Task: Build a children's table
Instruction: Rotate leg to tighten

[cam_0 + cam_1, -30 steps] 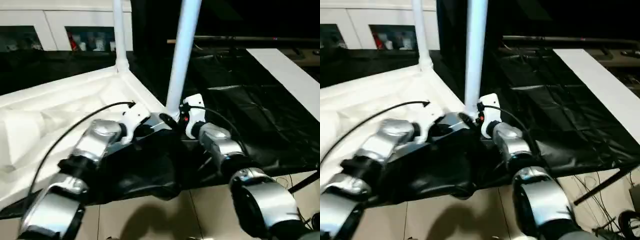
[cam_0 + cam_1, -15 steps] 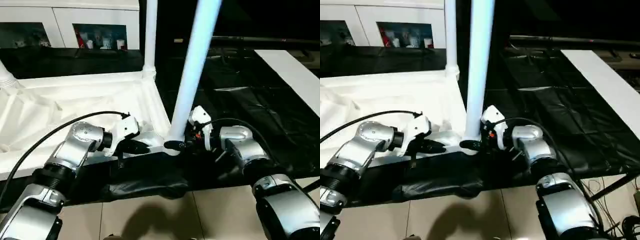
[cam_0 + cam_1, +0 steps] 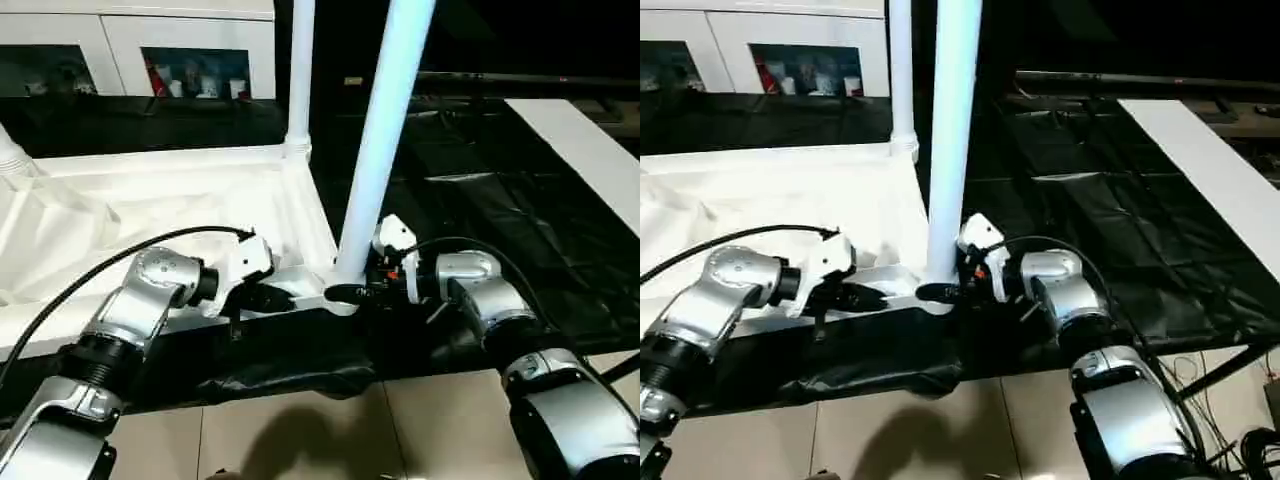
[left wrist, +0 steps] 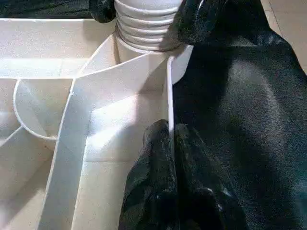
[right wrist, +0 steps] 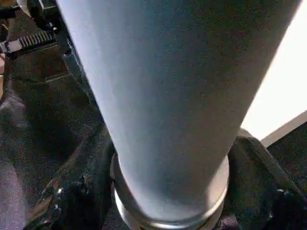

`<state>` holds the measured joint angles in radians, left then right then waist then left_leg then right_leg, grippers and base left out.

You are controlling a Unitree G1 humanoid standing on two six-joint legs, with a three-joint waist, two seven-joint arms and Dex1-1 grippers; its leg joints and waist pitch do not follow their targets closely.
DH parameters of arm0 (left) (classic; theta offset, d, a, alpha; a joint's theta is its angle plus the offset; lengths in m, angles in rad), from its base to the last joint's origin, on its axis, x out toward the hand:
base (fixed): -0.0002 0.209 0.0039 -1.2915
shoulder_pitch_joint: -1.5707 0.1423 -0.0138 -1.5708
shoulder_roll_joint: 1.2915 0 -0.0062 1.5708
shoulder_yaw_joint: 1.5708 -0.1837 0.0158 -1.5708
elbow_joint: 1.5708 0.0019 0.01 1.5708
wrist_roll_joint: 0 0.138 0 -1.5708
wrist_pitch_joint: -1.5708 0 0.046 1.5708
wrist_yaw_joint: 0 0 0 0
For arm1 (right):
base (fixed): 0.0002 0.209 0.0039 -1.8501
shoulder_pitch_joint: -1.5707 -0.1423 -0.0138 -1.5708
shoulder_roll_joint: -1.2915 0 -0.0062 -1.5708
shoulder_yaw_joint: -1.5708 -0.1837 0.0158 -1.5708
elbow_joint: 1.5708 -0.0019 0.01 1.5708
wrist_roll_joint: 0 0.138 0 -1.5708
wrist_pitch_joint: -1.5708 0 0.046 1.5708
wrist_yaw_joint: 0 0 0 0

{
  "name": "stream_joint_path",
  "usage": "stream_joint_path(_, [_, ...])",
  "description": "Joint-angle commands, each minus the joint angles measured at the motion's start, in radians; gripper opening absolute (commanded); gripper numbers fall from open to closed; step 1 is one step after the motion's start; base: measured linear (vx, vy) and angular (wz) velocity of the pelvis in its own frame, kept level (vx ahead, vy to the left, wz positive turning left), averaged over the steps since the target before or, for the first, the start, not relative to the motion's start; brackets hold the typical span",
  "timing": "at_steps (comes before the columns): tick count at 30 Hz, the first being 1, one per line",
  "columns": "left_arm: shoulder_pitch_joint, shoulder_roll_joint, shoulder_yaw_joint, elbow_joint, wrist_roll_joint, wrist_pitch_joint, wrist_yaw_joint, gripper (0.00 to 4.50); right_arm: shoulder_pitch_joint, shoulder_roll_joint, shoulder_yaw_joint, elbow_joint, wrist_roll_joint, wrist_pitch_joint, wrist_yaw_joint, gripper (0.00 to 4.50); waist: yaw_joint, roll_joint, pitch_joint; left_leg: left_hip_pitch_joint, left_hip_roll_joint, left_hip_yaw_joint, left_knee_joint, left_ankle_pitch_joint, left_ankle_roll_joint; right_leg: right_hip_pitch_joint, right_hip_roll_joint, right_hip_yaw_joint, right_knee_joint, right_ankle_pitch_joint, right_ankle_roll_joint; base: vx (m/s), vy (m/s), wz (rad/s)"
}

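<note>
The tabletop (image 3: pixel 150 215) lies upside down on the desk (image 3: pixel 520 220) with two legs (image 3: pixel 385 140) standing in corner sockets, others unseen; left fingers (image 4: pixel 165 158) pinch its rim, right fingers (image 5: pixel 76 191) straddle the near leg's base, grip uncertain.

Dim dark surroundings, glare on white tabletop (image 3: pixel 150 200), soft blur, floor shadows

1. White tabletop (image 3: pixel 150 215) lies upside down, its ribbed underside facing up.
2. Near leg (image 3: pixel 385 130) stands upright in the near corner socket (image 4: pixel 144 28).
3. Far leg (image 3: pixel 299 70) stands upright in its corner.
</note>
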<state>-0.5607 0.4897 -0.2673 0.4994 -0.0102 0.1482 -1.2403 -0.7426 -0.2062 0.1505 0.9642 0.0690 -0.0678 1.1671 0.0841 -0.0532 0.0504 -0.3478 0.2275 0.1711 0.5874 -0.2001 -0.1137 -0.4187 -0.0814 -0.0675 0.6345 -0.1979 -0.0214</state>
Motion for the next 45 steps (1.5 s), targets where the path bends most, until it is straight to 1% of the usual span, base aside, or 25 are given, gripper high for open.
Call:
stream_joint_path(1, [0.011,-0.019,0.002,-0.004,-0.032,0.016,-0.004,0.00,0.000,0.011,-0.017,0.043,-0.018,0.016,-0.109,2.74,0.001,-0.001,-0.065,-0.004,0.003,0.015,-0.059,-0.049,0.070,0.067,-0.050,0.044,-0.054,-0.024,-0.255,0.000,0.000,0.00])
stream_joint_path(2, [0.003,-0.031,0.005,0.009,-0.017,0.035,0.039,0.00,-0.006,0.027,-0.032,0.068,-0.025,0.020,-0.199,2.74,-0.005,0.007,-0.063,-0.004,0.002,0.014,-0.063,-0.071,0.049,0.066,-0.052,0.045,-0.058,-0.055,-0.247,0.000,0.000,0.00])
stream_joint_path(3, [-0.005,-0.042,0.009,0.023,-0.006,0.048,0.074,0.00,-0.010,0.038,-0.040,0.084,-0.028,0.027,-0.257,2.73,-0.010,0.004,-0.060,-0.002,0.000,0.012,-0.066,-0.098,0.030,0.064,-0.051,0.046,-0.064,-0.099,-0.236,0.000,0.000,0.00])
stream_joint_path(5, [-0.013,-0.052,0.013,0.036,0.004,0.060,0.107,0.00,-0.013,0.047,-0.048,0.097,-0.031,0.034,-0.305,2.73,-0.013,0.005,-0.060,-0.001,0.001,0.012,-0.067,-0.124,0.018,0.065,-0.051,0.046,-0.068,-0.143,-0.228,0.000,0.000,0.00])
stream_joint_path(6, [-0.038,-0.089,0.028,0.072,0.015,0.081,0.187,0.00,-0.021,0.078,-0.077,0.121,-0.019,0.048,-0.423,2.73,-0.013,0.014,-0.058,0.002,0.001,0.010,-0.069,-0.151,0.009,0.062,-0.052,0.047,-0.073,-0.180,-0.219,0.000,0.000,0.00])
stream_joint_path(7, [-0.038,-0.089,0.028,0.072,0.015,0.081,0.187,0.00,-0.021,0.078,-0.077,0.121,-0.019,0.048,-0.423,2.73,-0.019,0.008,-0.054,0.004,-0.001,0.011,-0.071,-0.171,-0.002,0.059,-0.049,0.048,-0.079,-0.216,-0.206,0.000,0.000,0.00])
stream_joint_path(9, [-0.091,-0.172,0.059,0.139,0.036,0.135,0.358,0.00,-0.043,0.136,-0.138,0.166,0.009,0.072,-0.654,2.72,-0.022,0.020,-0.058,0.008,-0.003,0.010,-0.070,-0.170,-0.026,0.058,-0.048,0.050,-0.078,-0.221,-0.201,0.000,0.000,0.00])
stream_joint_path(10, [-0.117,-0.214,0.076,0.168,0.042,0.159,0.440,0.00,-0.055,0.160,-0.160,0.186,0.019,0.077,-0.751,2.72,-0.021,0.017,-0.059,0.008,-0.002,0.008,-0.071,-0.166,-0.035,0.060,-0.048,0.050,-0.079,-0.217,-0.196,0.000,0.000,0.00])
stream_joint_path(11, [-0.139,-0.251,0.091,0.192,0.042,0.177,0.506,0.00,-0.066,0.177,-0.172,0.202,0.020,0.075,-0.836,2.72,-0.023,0.020,-0.060,0.008,-0.005,0.009,-0.070,-0.161,-0.037,0.059,-0.046,0.050,-0.078,-0.207,-0.196,0.000,0.000,0.00])
stream_joint_path(12, [-0.139,-0.251,0.091,0.192,0.042,0.177,0.506,0.00,-0.066,0.177,-0.172,0.202,0.020,0.075,-0.836,2.72,-0.019,0.016,-0.061,0.010,-0.006,0.010,-0.068,-0.164,-0.034,0.059,-0.046,0.050,-0.080,-0.199,-0.197,0.000,0.000,0.00])
stream_joint_path(15, [-0.181,-0.323,0.095,0.227,0.050,0.201,0.607,0.00,-0.092,0.211,-0.198,0.237,0.026,0.058,-1.008,2.72,-0.021,0.010,-0.064,-0.001,-0.009,0.012,-0.064,-0.134,-0.003,0.063,-0.044,0.050,-0.075,-0.138,-0.201,0.000,0.000,0.00])
stream_joint_path(17, [-0.187,-0.335,0.088,0.229,0.055,0.198,0.617,0.00,-0.100,0.221,-0.201,0.244,0.026,0.049,-1.032,2.72,-0.016,0.012,-0.068,-0.001,-0.012,0.012,-0.062,-0.106,0.008,0.066,-0.042,0.048,-0.071,-0.101,-0.199,0.000,0.000,0.00])
stream_joint_path(18, [-0.188,-0.337,0.078,0.227,0.061,0.193,0.608,0.00,-0.108,0.231,-0.201,0.246,0.028,0.045,-1.018,2.72,-0.015,0.003,-0.068,-0.008,-0.011,0.012,-0.061,-0.082,0.027,0.070,-0.043,0.047,-0.067,-0.063,-0.201,0.000,0.000,0.00])
stream_joint_path(20, [-0.188,-0.337,0.077,0.227,0.061,0.193,0.608,0.00,-0.108,0.231,-0.201,0.246,0.028,0.045,-1.017,2.72,-0.014,0.008,-0.068,-0.007,-0.010,0.012,-0.061,-0.076,0.036,0.068,-0.044,0.046,-0.065,-0.050,-0.206,0.000,0.000,0.00])
stream_joint_path(22, [-0.178,-0.321,0.061,0.223,0.077,0.173,0.588,0.00,-0.112,0.240,-0.189,0.246,0.011,0.032,-0.981,2.72,-0.015,0.004,-0.065,-0.006,-0.008,0.013,-0.062,-0.091,0.044,0.066,-0.045,0.046,-0.069,-0.069,-0.208,0.000,0.000,0.00])
stream_joint_path(25, [-0.168,-0.303,0.054,0.216,0.085,0.164,0.568,0.00,-0.111,0.244,-0.199,0.232,0.022,0.006,-0.899,2.72,-0.016,0.005,-0.064,-0.007,-0.007,0.012,-0.063,-0.109,0.043,0.067,-0.048,0.046,-0.072,-0.106,-0.201,0.000,0.000,0.00])
stream_joint_path(26, [-0.164,-0.295,0.047,0.213,0.089,0.148,0.552,0.00,-0.112,0.246,-0.204,0.226,0.029,-0.008,-0.857,3.07,-0.012,-0.003,-0.066,-0.010,-0.007,0.012,-0.062,-0.103,0.051,0.070,-0.050,0.046,-0.070,-0.106,-0.197,0.000,0.000,0.00])
stream_joint_path(28, [-0.157,-0.284,0.044,0.202,0.089,0.147,0.537,0.00,-0.111,0.240,-0.201,0.217,0.031,-0.022,-0.816,3.44,-0.014,-0.002,-0.068,-0.014,-0.006,0.012,-0.059,-0.063,0.065,0.072,-0.050,0.046,-0.063,-0.053,-0.209,0.000,0.000,0.00])
stream_joint_path(32, [-0.128,-0.249,0.029,0.159,0.077,0.125,0.463,0.00,-0.111,0.204,-0.182,0.195,0.026,-0.040,-0.741,3.62,-0.021,-0.002,-0.065,-0.014,-0.005,0.011,-0.060,-0.067,0.072,0.070,-0.049,0.044,-0.065,-0.061,-0.221,0.000,0.000,0.00])
stream_joint_path(35, [-0.070,-0.184,-0.001,0.089,0.040,0.023,0.285,0.00,-0.088,0.114,-0.117,0.138,0.006,-0.038,-0.519,3.88,-0.022,-0.003,-0.064,-0.013,-0.001,0.012,-0.059,-0.073,0.079,0.071,-0.049,0.046,-0.064,-0.059,-0.231,0.000,0.000,0.00])
stream_joint_path(36, [-0.069,-0.183,-0.001,0.088,0.039,0.022,0.283,0.00,-0.088,0.112,-0.117,0.137,0.006,-0.037,-0.516,3.88,-0.019,-0.001,-0.065,-0.011,0.001,0.012,-0.059,-0.071,0.085,0.070,-0.049,0.046,-0.062,-0.047,-0.234,0.000,0.000,0.00])
stream_joint_path(37, [-0.045,-0.156,-0.004,0.049,0.009,0.030,0.206,0.00,-0.060,0.063,-0.086,0.086,0.006,-0.044,-0.368,3.88,-0.018,-0.004,-0.066,-0.012,0.000,0.013,-0.057,-0.054,0.094,0.072,-0.048,0.045,-0.057,-0.016,-0.243,0.000,0.000,0.00])
stream_joint_path(39, [-0.039,-0.145,-0.007,0.039,0.002,0.024,0.181,0.00,-0.048,0.043,-0.074,0.064,0.005,-0.046,-0.315,3.88,-0.014,-0.002,-0.066,-0.005,0.001,0.016,-0.055,-0.036,0.117,0.066,-0.046,0.046,-0.055,0.024,-0.264,0.000,0.000,0.00])
stream_joint_path(41, [-0.020,-0.103,-0.013,0.008,-0.022,0.019,0.098,0.00,-0.012,-0.019,-0.036,-0.001,0.007,-0.029,-0.132,3.88,-0.008,-0.003,-0.066,-0.004,0.003,0.016,-0.054,-0.043,0.124,0.067,-0.046,0.045,-0.053,0.024,-0.270,0.000,0.000,0.00])
stream_joint_path(45, [-0.004,-0.074,-0.011,-0.019,-0.041,0.023,0.046,0.00,0.007,-0.053,0.000,-0.020,-0.013,-0.032,-0.016,3.88,0.004,-0.010,-0.064,-0.007,0.005,0.018,-0.054,-0.045,0.117,0.067,-0.048,0.045,-0.052,-0.003,-0.269,0.000,0.000,0.00])
